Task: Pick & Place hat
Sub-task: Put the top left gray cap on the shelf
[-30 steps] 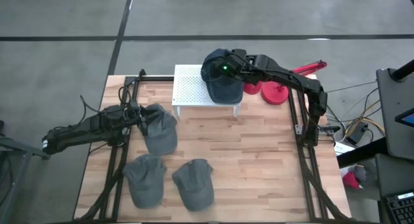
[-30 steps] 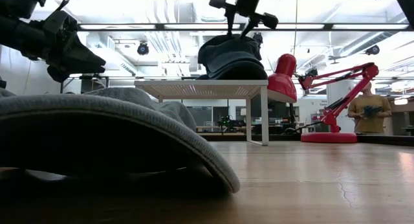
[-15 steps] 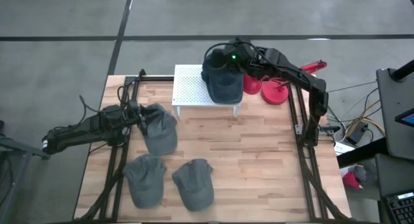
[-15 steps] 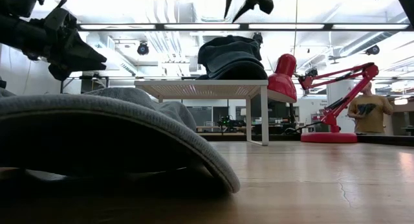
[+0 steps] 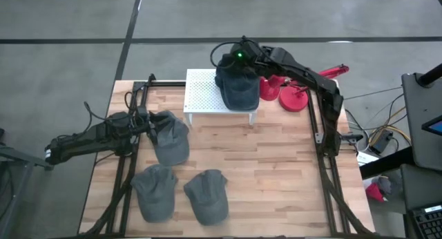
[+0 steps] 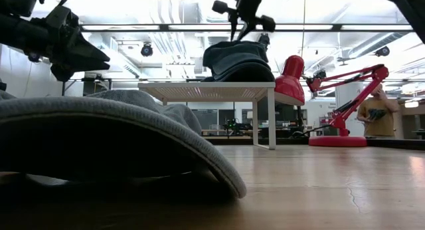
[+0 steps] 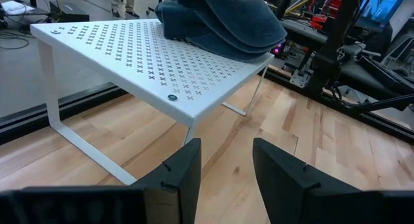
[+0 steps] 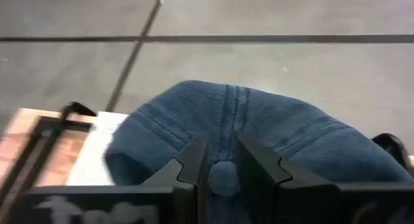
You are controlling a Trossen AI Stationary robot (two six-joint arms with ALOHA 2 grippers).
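A stack of dark blue hats (image 5: pixel 239 87) rests on the right end of a white perforated stand (image 5: pixel 204 94) at the table's far edge. My right gripper (image 5: pixel 238 57) hangs just above the top hat's crown (image 8: pixel 259 133), tilted down, fingers narrowly open, the crown button (image 8: pixel 223 175) showing in the gap. In the low view my right gripper (image 6: pixel 240 24) is right at the top of the stack (image 6: pixel 239 60). My left gripper (image 5: pixel 148 123) waits open at the table's left, beside a grey hat (image 5: pixel 171 137) lying on the wood.
Two more grey hats (image 5: pixel 155 192) (image 5: pixel 207 196) lie near the front edge. A red desk lamp (image 5: pixel 293 97) stands right of the stand. Black frame rails (image 5: pixel 324 128) run along both table sides. Bare wood lies in the middle and on the right.
My right gripper has moved over the dark blue hat toward the table's far edge, rolling as it went. The hat stays on the stack on the stand.
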